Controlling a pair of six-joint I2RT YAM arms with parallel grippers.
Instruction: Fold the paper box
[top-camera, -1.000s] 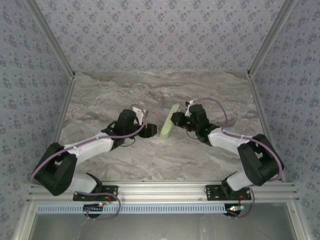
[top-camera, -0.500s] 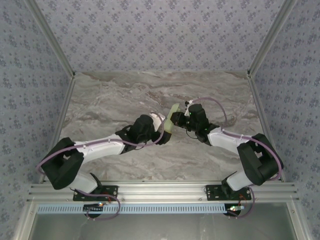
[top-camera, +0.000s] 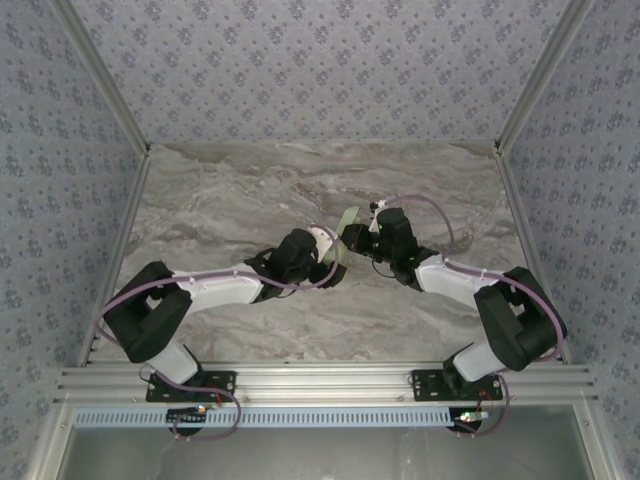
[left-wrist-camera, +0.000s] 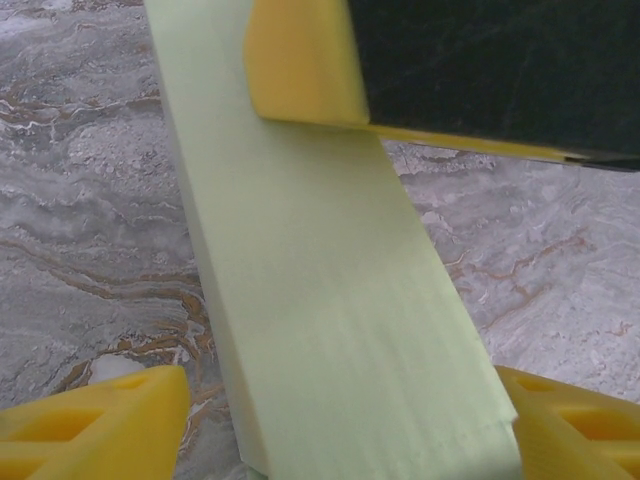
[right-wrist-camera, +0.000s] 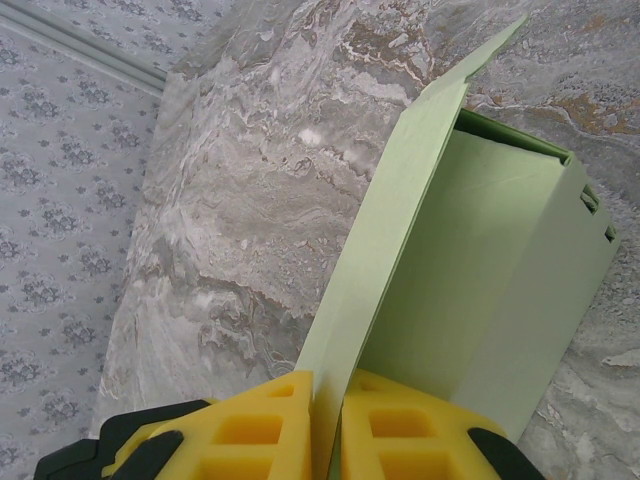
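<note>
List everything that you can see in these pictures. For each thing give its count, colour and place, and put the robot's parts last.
box: one, light green, at the table's middle between the two grippers, partly folded with one flap standing out
table: one, grey-brown marble, beneath everything
walls: three, blue-grey flowered paper, on the table's left, far and right sides
rail: one, silver, along the near edge, under the arm bases
left arm: one, black and white, reaching from near left to the box
right arm: one, black and white, reaching from near right to the box
left gripper: one, yellow fingers, open, one finger on each side of a box panel
right gripper: one, yellow fingers, shut on a thin box wall
</note>
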